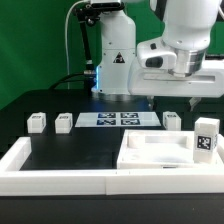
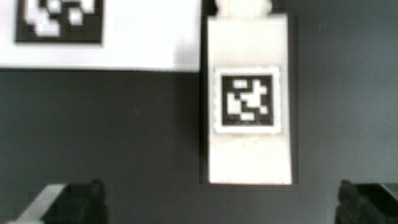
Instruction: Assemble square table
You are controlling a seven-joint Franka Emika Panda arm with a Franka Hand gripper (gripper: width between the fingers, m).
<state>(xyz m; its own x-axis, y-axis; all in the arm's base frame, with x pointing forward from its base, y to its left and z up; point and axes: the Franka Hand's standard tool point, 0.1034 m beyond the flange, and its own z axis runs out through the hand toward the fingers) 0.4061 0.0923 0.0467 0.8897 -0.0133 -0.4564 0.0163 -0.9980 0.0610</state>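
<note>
Nearest to the wrist camera, the gripper (image 2: 217,205), both dark fingertips (image 2: 71,200) wide apart with nothing between them, so empty. Just ahead of the tips and lower, a leg (image 2: 246,100), lying flat on the dark table (image 2: 107,130), not touched. Long axis of this leg pointing straight away from the jaws, thus crossing at a right angle the line from one tip to the other. Narrow width turned to the closing direction, good for a pinch across the two long sides. Sideways, almost centred between the tips, perhaps slightly nearer to one. As a judgement: mostly a short advance over the leg and then a descent needed, hardly any turn of the wrist. Beside the far part of the leg, a corner of the marker board (image 2: 80,40), apparently, very close, contact impossible to tell. Farther off, in the exterior view, the slab (image 1: 140,158) toward the front, with a second leg (image 1: 206,138) standing on it, at a corner on the exterior view's right.
</note>
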